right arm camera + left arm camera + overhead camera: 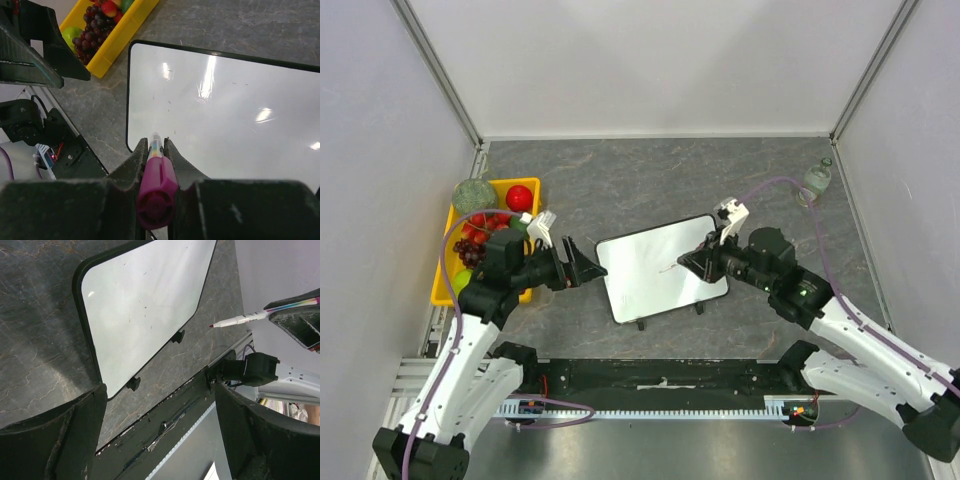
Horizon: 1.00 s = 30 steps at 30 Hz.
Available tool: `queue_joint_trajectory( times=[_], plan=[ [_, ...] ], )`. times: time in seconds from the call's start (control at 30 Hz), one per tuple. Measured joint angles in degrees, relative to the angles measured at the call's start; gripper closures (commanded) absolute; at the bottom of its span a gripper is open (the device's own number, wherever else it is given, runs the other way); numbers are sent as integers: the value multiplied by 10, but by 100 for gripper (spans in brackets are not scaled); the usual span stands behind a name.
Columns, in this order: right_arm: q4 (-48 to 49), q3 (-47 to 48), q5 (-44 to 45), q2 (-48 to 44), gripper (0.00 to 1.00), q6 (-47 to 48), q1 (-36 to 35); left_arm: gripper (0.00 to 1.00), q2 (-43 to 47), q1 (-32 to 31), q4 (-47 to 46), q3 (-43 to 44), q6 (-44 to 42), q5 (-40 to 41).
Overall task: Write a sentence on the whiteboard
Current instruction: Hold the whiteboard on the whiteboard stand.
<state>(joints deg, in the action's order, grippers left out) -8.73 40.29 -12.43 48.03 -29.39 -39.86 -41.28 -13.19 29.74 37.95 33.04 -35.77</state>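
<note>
Clamping a magenta marker between its two fingers, my right pincer hangs over the whiteboard. The marker's long axis runs straight out from the pincer, cap end back between the fingers, tip slanting down towards the board and my left side. The tip does not touch the board. No stroke lies on the board near it.

My left pincer holds nothing, its fingers spread wide, just beside the board's left edge.

The board lies flat on a grey marbled table, its long axis running left to right and slightly turned, its black feet along the near edge. A yellow tray of fruit sits far left, and a small clear bottle stands in the far right corner. Plain white walls enclose the table.
</note>
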Motion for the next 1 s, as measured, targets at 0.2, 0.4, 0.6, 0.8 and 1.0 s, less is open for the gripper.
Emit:
queue_joint_trajectory(
  times=[0.2,0.4,0.6,0.8,1.0],
  plan=[
    [20,3,115,40,100,-1,-130,9,32,0,45,0,-5,29],
    [60,-1,178,53,100,-1,-180,11,70,0,38,-22,10,41],
    [82,-4,199,43,100,-1,-182,11,63,0,-31,-123,47,11],
    [88,-23,204,15,100,-7,-182,11,48,0,-87,-148,58,4],
    [87,-43,209,8,100,-11,-182,11,29,0,-145,-156,59,7]
  ],
)
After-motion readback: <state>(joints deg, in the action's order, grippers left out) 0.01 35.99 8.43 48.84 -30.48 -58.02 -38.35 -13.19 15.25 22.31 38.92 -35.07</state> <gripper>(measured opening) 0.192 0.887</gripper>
